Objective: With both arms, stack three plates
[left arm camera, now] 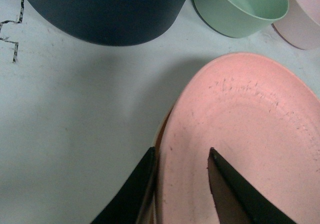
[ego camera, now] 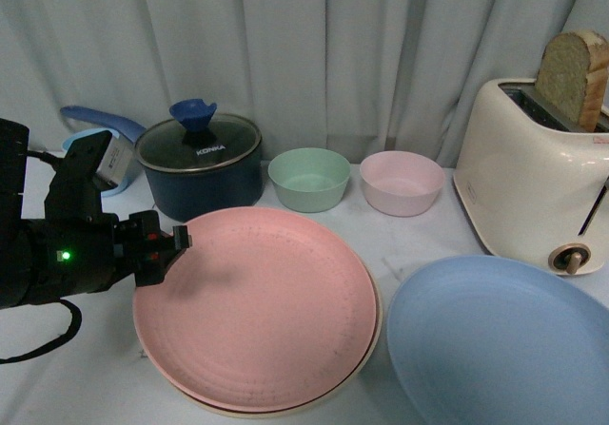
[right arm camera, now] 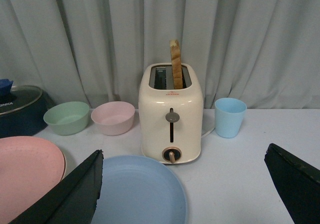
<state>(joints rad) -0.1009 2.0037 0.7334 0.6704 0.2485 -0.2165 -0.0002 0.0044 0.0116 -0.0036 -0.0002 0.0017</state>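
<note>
Left fingers [left arm camera: 235,194]: spread astride pink plate [ego camera: 257,301] rim.
Stack: pink plate on cream plate [ego camera: 238,411].
Right fingers [right arm camera: 75,194]: wide apart, back from blue plate [ego camera: 495,349].
Bench [ego camera: 95,368]: carries all three.

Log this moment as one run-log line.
pink plate on cream plate | blue plate apart | left gripper open astride pink rim | right gripper open

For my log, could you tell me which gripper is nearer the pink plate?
Left. The left gripper straddles the rim of the pink plate; the right gripper is held back from the blue plate.
</note>
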